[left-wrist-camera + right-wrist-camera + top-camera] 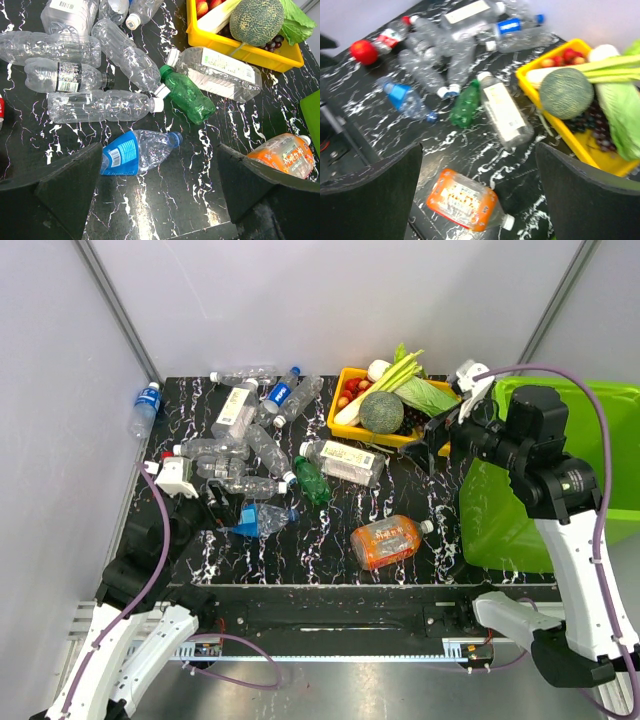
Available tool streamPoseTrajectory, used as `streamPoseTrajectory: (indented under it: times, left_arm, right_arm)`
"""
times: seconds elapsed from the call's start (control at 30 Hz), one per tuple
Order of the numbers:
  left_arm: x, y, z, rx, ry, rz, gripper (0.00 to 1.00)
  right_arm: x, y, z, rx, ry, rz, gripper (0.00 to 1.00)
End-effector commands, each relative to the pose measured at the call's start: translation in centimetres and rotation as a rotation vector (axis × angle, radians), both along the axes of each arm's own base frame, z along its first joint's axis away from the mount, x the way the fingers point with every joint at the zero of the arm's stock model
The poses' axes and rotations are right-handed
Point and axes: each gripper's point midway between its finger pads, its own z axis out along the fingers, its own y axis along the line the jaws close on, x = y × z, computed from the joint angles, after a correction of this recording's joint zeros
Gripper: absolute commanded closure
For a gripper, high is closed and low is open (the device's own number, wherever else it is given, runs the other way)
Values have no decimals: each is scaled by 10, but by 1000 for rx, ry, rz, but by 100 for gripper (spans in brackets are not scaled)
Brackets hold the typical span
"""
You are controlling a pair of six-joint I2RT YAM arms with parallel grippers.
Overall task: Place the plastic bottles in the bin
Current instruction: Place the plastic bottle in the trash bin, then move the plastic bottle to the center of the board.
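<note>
Several plastic bottles lie scattered on the black marbled table. A pile of clear ones (245, 435) sits at the back left. Nearer are a green bottle (311, 480), a white-labelled clear one (345, 462), a blue-labelled one (262, 520) and an orange one (386, 541). The lime-green bin (560, 480) stands at the right table edge. My left gripper (160, 195) is open and empty, with the blue-labelled bottle (137, 152) just beyond its left finger. My right gripper (480, 195) is open and empty beside the bin, high near the right end of the yellow tray.
A yellow tray (343, 412) at the back centre holds a melon (381, 412), greens, grapes and small fruit. One blue-labelled bottle (146, 402) rests against the left wall, past the table's far left corner. Grey walls close in the back and left.
</note>
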Motion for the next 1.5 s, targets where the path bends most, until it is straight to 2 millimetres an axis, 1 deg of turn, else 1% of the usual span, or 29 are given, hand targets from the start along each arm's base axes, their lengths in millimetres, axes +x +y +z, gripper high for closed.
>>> streamPoseTrajectory:
  times: [0.0, 0.1, 0.23, 0.3, 0.33, 0.37, 0.43, 0.53, 0.6, 0.67, 0.73, 0.87, 0.93, 1.0, 1.1, 1.17, 1.23, 1.27, 1.37, 1.47]
  left_arm:
    - [4, 1, 8, -11, -28, 12, 1]
    - [4, 1, 8, -11, -31, 13, 1]
    - [3, 0, 9, -14, -37, 7, 1]
    - [3, 0, 9, -14, -36, 5, 1]
    - [2, 1, 11, -16, -41, 8, 1]
    - [2, 1, 10, -15, -41, 8, 1]
    - [1, 2, 11, -18, -48, 11, 1]
    - [0, 3, 13, -22, -60, 13, 1]
    - [-1, 2, 14, -24, -66, 8, 1]
    - [-2, 1, 14, -24, -65, 0, 1]
    - [-2, 0, 15, -23, -64, -8, 1]
    - [-4, 0, 16, -26, -74, -12, 1]
    - [-5, 2, 18, -28, -82, -6, 1]
    - [-5, 3, 17, -27, -80, -1, 1]
    - [-6, 4, 18, -29, -86, 4, 1]
    - [-6, 4, 19, -29, -88, 5, 1]
    - [-6, 5, 19, -32, -90, 12, 1]
    - [-6, 5, 19, -33, -90, 14, 1]
    - [-5, 6, 18, -31, -86, 20, 1]
    - [-4, 6, 17, -28, -78, 19, 1]
  right_arm:
    - [-28, 39, 7, 51, -91, 303, 1]
    - [-34, 50, -20, 23, -102, 394, 1]
    - [-35, 70, -58, -54, -79, 436, 1]
    - [-44, 80, -85, -119, -58, 518, 1]
    - [-56, 86, -99, -157, -59, 604, 1]
    - [-64, 91, -112, -195, -58, 657, 1]
    - [-68, 99, -131, -263, -59, 684, 1]
    - [-71, 103, -165, -365, -19, 719, 1]
    - [-74, 105, -189, -432, 43, 760, 1]
    - [-81, 109, -207, -484, 74, 797, 1]
    - [-82, 108, -226, -562, 93, 815, 1]
    - [-73, 100, -254, -675, 113, 805, 1]
    - [-71, 95, -265, -716, 123, 804, 1]
    - [-68, 93, -271, -735, 122, 801, 1]
    - [-71, 91, -279, -750, 161, 810, 1]
    - [-71, 84, -289, -791, 199, 802, 1]
    - [-61, 73, -301, -863, 215, 749, 1]
    - [-60, 70, -304, -882, 220, 737, 0]
    - [-65, 72, -310, -862, 250, 747, 1]
    - [-68, 74, -321, -855, 299, 761, 1]
